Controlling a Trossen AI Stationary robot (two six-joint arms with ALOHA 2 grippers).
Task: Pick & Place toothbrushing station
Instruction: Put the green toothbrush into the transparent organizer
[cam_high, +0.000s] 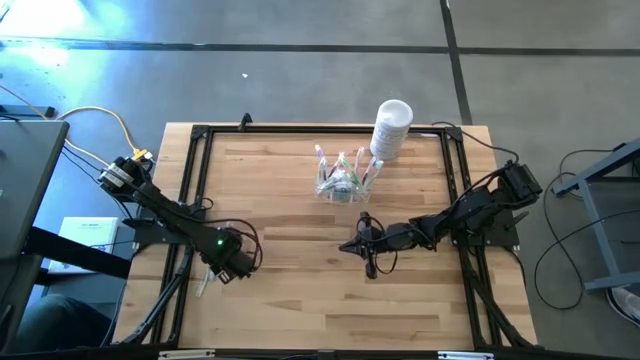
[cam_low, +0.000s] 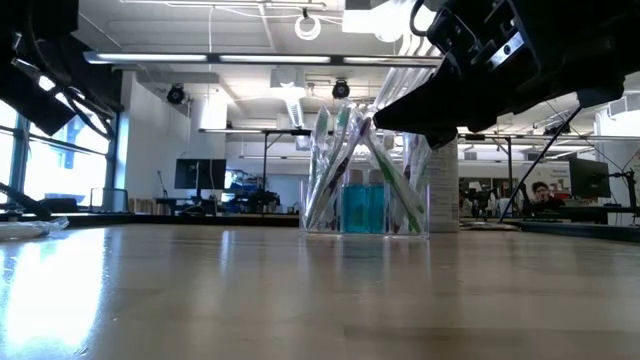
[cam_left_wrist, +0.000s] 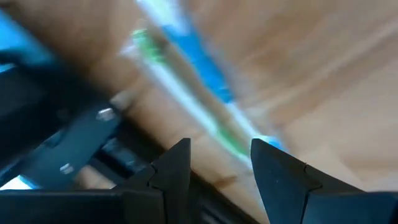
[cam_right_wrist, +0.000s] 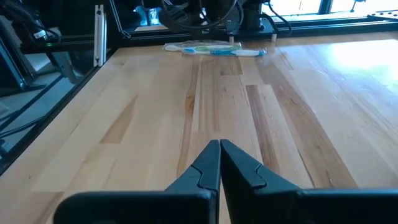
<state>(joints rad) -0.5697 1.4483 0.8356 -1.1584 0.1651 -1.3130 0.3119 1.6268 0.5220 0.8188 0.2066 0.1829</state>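
Observation:
The toothbrushing station (cam_high: 340, 182) is a clear plastic holder with several toothbrushes leaning in it. It stands on its base at the table's far middle, and also shows in the low view (cam_low: 365, 205). My right gripper (cam_high: 348, 245) is shut and empty, a little above the table on the near side of the station, its fingers (cam_right_wrist: 219, 163) pointing toward the table's left. My left gripper (cam_high: 228, 270) is open near the table's left edge. It hovers over two loose toothbrushes, one white and green, one white and blue, that lie flat on the table (cam_right_wrist: 214, 48).
A white cylindrical container (cam_high: 392, 128) stands upright just far-right of the station, near the table's far edge. A black frame rail (cam_high: 195, 190) runs along the table's sides. Bare wood (cam_high: 300, 300) lies across the table's middle and near side.

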